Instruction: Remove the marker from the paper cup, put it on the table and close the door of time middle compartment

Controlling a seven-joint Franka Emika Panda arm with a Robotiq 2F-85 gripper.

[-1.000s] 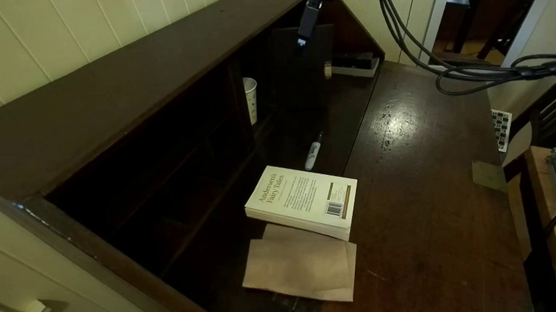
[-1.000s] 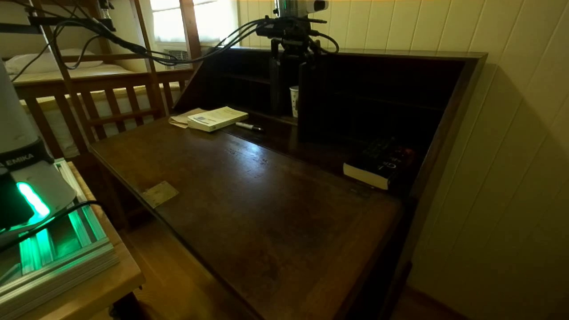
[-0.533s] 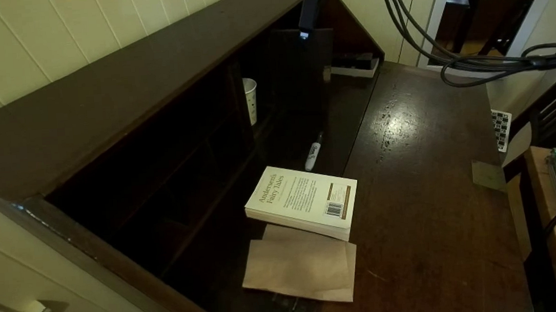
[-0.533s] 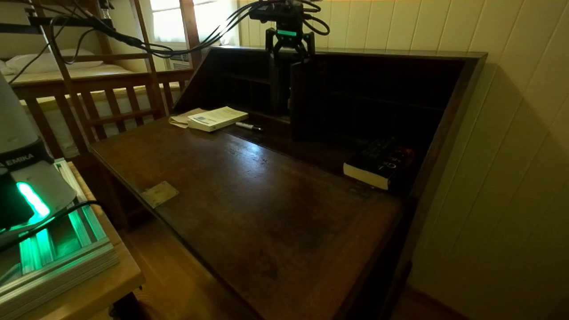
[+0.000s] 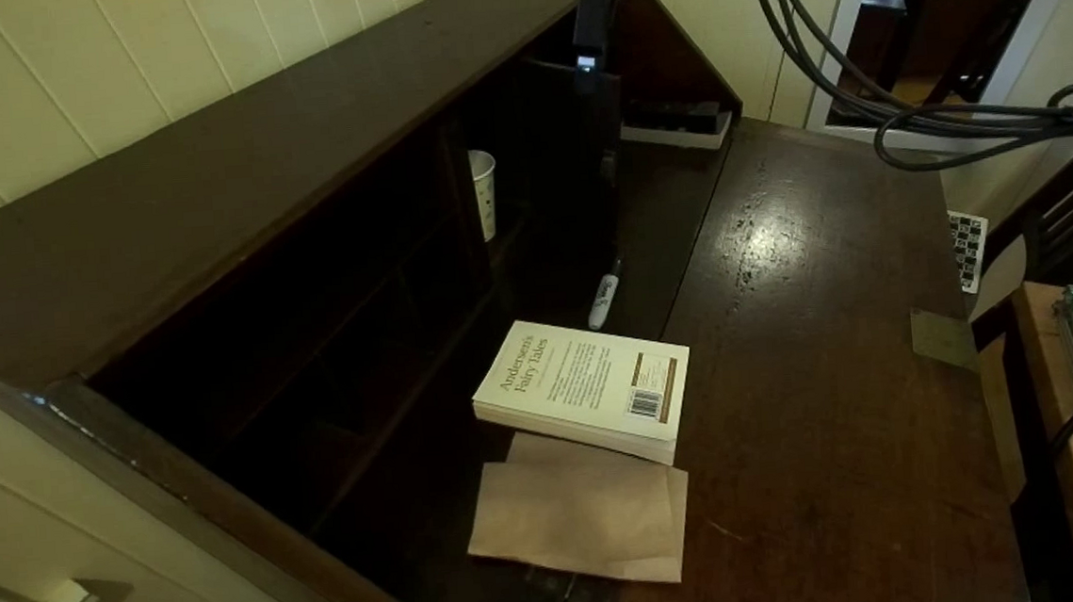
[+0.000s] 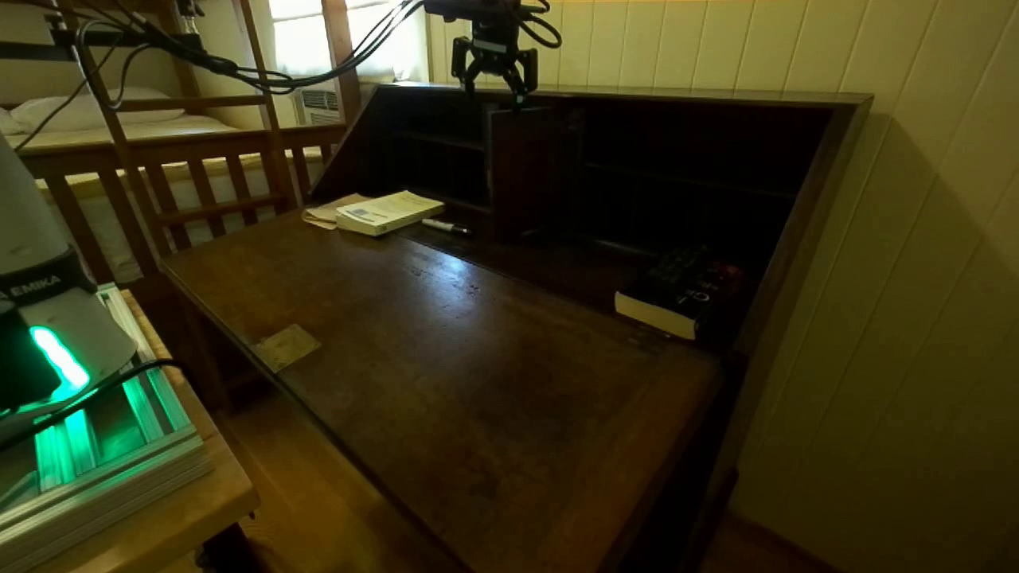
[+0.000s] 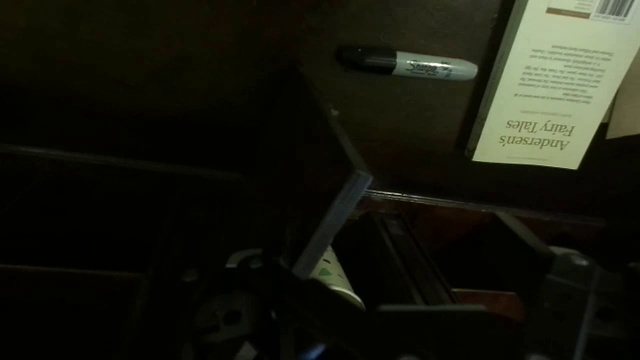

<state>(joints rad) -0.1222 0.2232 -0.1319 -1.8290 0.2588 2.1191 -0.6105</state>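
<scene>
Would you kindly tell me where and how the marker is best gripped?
I'd grip the marker at mid-length, from above, closing across its narrow width: it is slim and lies flat on the table, its pale end near the book, which might crowd a grip there.

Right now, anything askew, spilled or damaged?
Mildly: the flat dark brown wooden door stands ajar rather than shut, and the glossy dark brown wooden table looks scuffed where light glints. No spill visible.

My gripper (image 6: 494, 87) hangs pointing down, its two fingers (image 6: 528, 70) spread apart. In the wrist view they show dim along the lower edge. In an exterior view my pale arm (image 6: 36, 215) stands at the edge, its light (image 6: 60, 358) glowing green low down
</scene>
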